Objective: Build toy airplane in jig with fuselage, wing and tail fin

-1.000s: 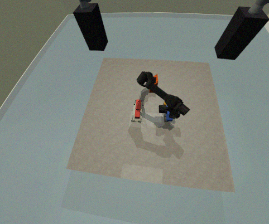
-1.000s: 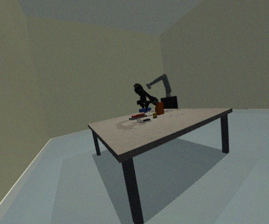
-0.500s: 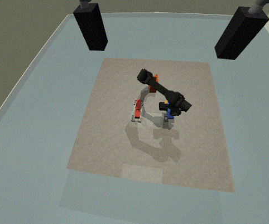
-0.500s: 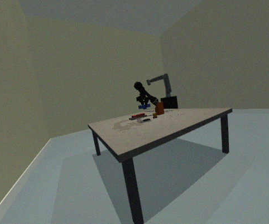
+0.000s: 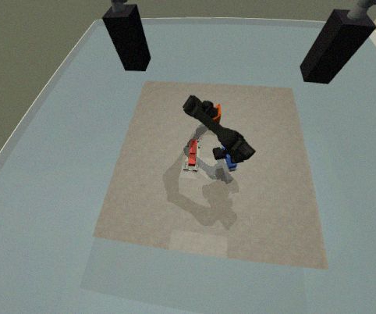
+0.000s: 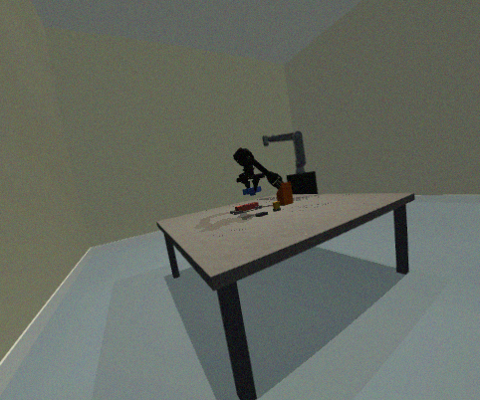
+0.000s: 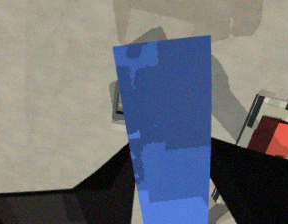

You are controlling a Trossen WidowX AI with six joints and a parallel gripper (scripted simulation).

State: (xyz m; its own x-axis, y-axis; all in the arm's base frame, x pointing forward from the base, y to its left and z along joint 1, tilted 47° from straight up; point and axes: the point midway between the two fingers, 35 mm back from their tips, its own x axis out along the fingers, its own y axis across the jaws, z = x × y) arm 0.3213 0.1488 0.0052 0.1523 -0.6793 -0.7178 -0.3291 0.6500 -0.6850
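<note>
The red fuselage [image 5: 192, 156] [image 6: 247, 206] [image 7: 281, 142] lies lengthwise in the pale cradle [image 5: 190, 170] [image 7: 277, 108]. Whether it sits fully flat is too small to tell. My gripper [image 5: 226, 155] [image 6: 251, 187] [image 7: 165, 143] is shut on the blue wing [image 5: 232, 162] [image 6: 247, 192] [image 7: 167, 100], with a finger against each long side. It holds the wing above the table, to the right of the fuselage in the top view. The wing's underside and tab are hidden in the wrist view. The small yellow tail fin [image 6: 276, 205] stands apart on the table, hidden behind the arm in the top view.
An orange block [image 5: 218, 112] [image 6: 285, 194] forms the arm's base. A small dark flat piece [image 6: 262, 214] lies on the table [image 6: 297, 224] below and beside the lifted wing. The arm's shadow crosses the table around the cradle.
</note>
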